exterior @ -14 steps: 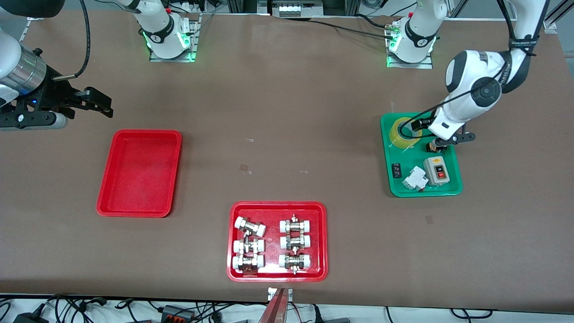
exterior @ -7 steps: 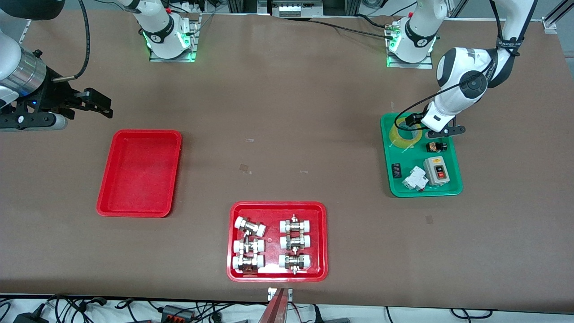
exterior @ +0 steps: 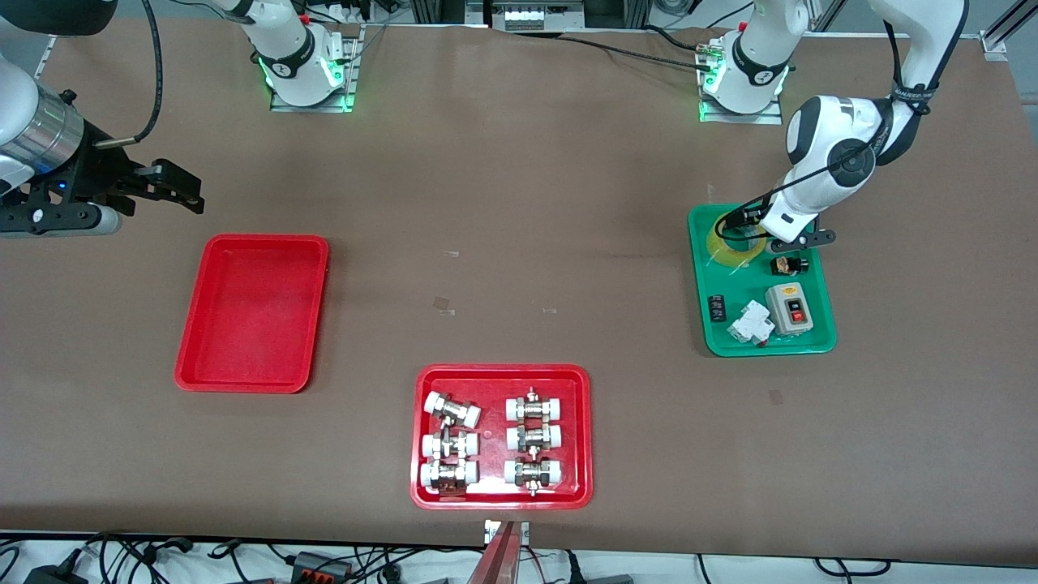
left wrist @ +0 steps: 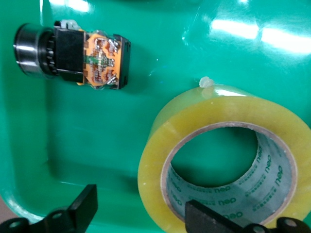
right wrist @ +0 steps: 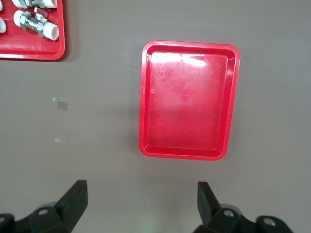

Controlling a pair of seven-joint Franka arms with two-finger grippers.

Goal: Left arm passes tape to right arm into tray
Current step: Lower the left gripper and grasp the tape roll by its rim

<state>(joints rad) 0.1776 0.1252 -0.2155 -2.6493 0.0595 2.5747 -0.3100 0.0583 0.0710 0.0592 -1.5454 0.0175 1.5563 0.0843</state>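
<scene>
The yellow tape (exterior: 724, 248) lies flat in the green tray (exterior: 815, 346) at the left arm's end of the table. My left gripper (exterior: 750, 229) is low over it and open. In the left wrist view one of its fingers (left wrist: 200, 216) is at the inner side of the tape (left wrist: 160, 160) wall and the other stands outside over the tray floor, with the gripper (left wrist: 143, 213) astride the wall. My right gripper (exterior: 177, 191) waits open and empty above the table beside the plain red tray (exterior: 251, 312). That tray (right wrist: 187, 99) and the right gripper (right wrist: 141, 199) also show in the right wrist view.
The green tray also holds a grey switch box (exterior: 789, 309), a white breaker (exterior: 750, 323) and a small black and orange part (left wrist: 73, 56) close to the tape. A red tray of white-capped metal fittings (exterior: 501, 438) lies near the front edge.
The left arm's wrist has swung toward the tape and come down over it. The right arm has not moved.
</scene>
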